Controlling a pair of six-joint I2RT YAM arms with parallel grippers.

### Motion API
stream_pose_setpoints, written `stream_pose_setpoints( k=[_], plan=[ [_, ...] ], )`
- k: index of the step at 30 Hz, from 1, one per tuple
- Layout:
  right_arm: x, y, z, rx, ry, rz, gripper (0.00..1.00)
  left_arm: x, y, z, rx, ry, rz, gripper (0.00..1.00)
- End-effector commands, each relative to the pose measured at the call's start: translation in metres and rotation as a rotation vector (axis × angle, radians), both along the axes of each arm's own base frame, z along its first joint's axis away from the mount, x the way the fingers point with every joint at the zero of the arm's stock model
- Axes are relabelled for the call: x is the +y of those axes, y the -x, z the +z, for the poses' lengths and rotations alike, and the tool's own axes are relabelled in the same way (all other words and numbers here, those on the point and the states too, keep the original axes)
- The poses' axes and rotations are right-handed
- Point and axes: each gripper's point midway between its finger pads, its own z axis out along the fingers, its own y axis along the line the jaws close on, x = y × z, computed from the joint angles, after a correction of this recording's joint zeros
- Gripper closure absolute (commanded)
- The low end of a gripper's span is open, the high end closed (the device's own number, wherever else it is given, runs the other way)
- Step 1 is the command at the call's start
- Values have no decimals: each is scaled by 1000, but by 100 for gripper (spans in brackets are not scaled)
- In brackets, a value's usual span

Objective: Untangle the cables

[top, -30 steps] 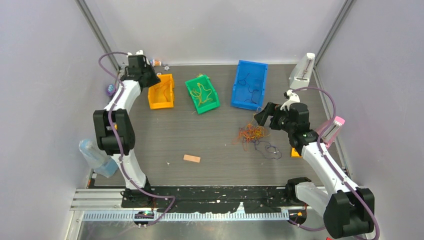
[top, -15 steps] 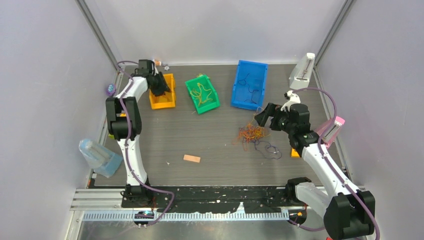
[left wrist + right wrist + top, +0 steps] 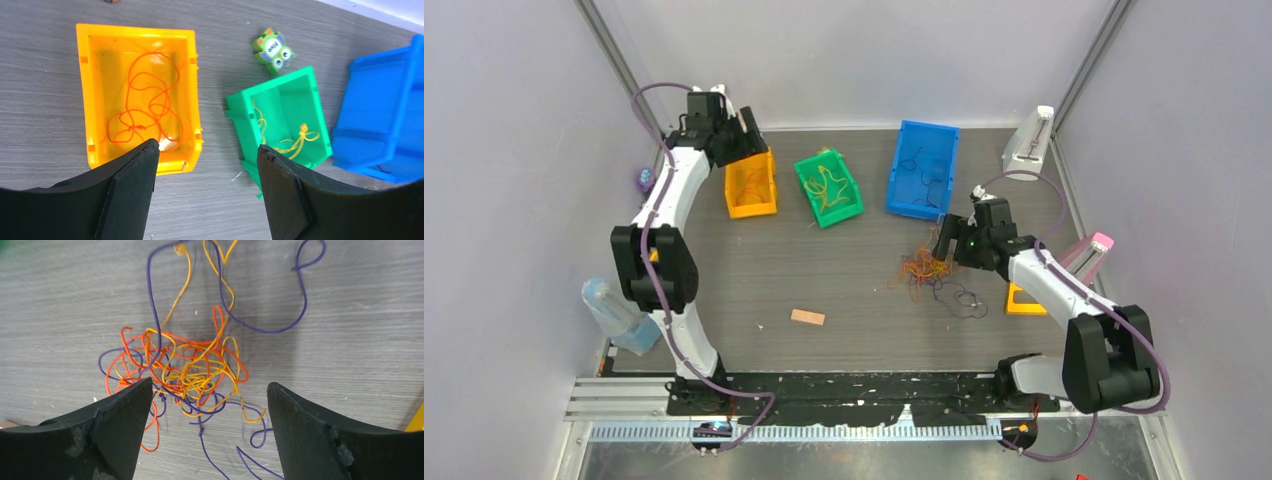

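Right gripper slid in over cables, jaws wide, empty; they lie dead centre below (right arm way nearer). Left gripper released too, above orange bin.

— Where's the top camera?
— High above the near edge, looking down across the whole worktop, far off.
— And the wrist ones?
— Left looks steeply down, fairly close, on the orange bin and green bin. Right sits even closer, straight over the cables. The top view takes in both those patches.
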Motion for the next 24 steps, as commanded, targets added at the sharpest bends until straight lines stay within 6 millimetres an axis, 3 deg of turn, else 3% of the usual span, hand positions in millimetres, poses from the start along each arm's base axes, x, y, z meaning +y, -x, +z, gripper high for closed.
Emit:
stream_pose_setpoints(
  k=[1,5,7,8,10,11,14,17,20,24],
  plan=[
    [8,-4,-2,7,27,23,13,-5,24,35,-55,-42,-33,27],
    [32,5,-19,38,-12,101,17,-45,67,46,-163,39,-132,21],
    [48,8,-28,57,-19,138,17,-64,95,28,-179,37,-170,17],
    [55,9,-31,69,-31,146,17,-73,103,36,-218,42,-191,15],
    [77,14,-37,82,-62,191,17,-87,126,23,-220,43,-232,2],
    [92,16,-37,70,-79,228,17,-96,137,20,-223,42,-262,1],
    [139,27,-25,39,-188,335,17,-111,163,9,-233,29,-322,0],
    [170,24,3,-45,-268,404,16,-120,184,-4,-236,31,-379,0],
    [178,22,30,-119,-298,434,12,-129,199,-18,-246,57,-444,0],
    [151,13,49,-170,-189,359,4,-134,210,-38,-246,47,-477,0]
  ],
)
